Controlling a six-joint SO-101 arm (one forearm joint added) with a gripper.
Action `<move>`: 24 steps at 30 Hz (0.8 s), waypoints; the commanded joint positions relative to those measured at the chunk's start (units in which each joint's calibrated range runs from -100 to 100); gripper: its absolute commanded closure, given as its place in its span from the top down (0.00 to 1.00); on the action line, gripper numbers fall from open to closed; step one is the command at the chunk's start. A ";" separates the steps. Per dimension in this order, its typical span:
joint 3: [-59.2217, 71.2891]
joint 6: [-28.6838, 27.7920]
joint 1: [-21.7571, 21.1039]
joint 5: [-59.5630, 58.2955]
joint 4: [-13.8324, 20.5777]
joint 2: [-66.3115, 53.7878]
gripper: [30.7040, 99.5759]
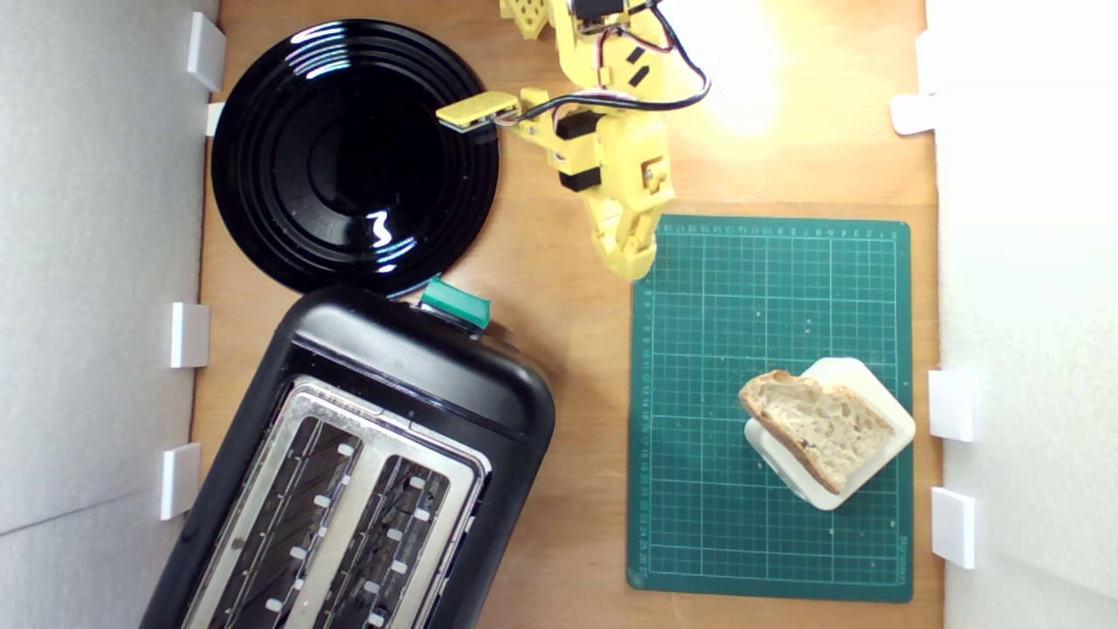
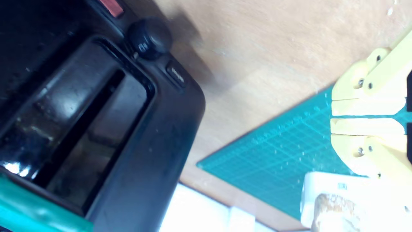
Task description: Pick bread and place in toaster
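Here, the gripper (image 1: 631,260), jaws pressed together on nothing, hovers at the green mat's (image 1: 769,288) corner; the bread (image 1: 817,425), seemingly tilted on its cream block (image 1: 882,406), needs wide-opened jaws descending across its crust. The toaster (image 1: 419,358) waits apart.

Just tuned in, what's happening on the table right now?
Nothing is being handled yet. The yellow gripper hangs empty and closed over the upper corner of the green cutting mat, well away from the bread. The bread slice lies on a cream block on the mat. The black toaster, toward the exterior view's lower left, has both slots empty and its green lever facing the black plate.
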 commanded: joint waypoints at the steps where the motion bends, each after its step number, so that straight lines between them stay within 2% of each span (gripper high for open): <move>1: -0.04 -3.09 -4.76 -8.02 0.22 3.27 0.01; 6: -0.13 -4.19 -8.87 -14.17 0.31 5.35 0.01; 11: -0.40 -4.30 -9.91 -17.67 0.95 7.68 0.01; 20: -0.95 -5.71 -9.03 -24.32 11.10 13.08 0.01; 24: -3.04 -5.81 -7.25 -24.32 13.37 14.50 0.01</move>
